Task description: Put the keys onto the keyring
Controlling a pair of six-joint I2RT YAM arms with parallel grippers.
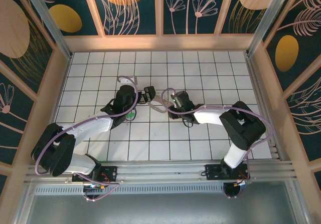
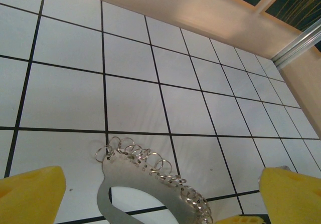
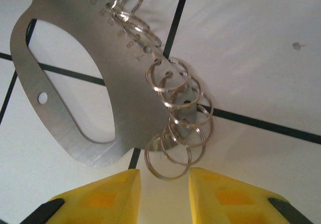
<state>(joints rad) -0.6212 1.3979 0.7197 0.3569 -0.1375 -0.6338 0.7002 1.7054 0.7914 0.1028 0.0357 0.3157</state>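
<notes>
The keyring (image 1: 159, 105) is a flat silvery oval plate with several small wire rings strung along one edge, lying on the white tiles between my two grippers. My left gripper (image 1: 150, 94) stands wide open. Its yellow pads (image 2: 32, 194) sit far apart on either side of the keyring (image 2: 150, 184) and touch nothing. My right gripper (image 3: 165, 184) has its yellow fingertips (image 3: 108, 194) close together with a narrow gap. The lowest wire ring (image 3: 168, 159) of the keyring (image 3: 100, 83) reaches just into the mouth of that gap. A bright green bit (image 1: 131, 116), perhaps one of the keys, peeks out under my left arm.
The floor is white tiles with dark grout (image 1: 150, 134). A pale wooden wall (image 2: 200, 8) runs along the far side, and a metal post (image 2: 301, 43) stands at its right end. Both arms reach toward the middle from the near rail (image 1: 160, 171).
</notes>
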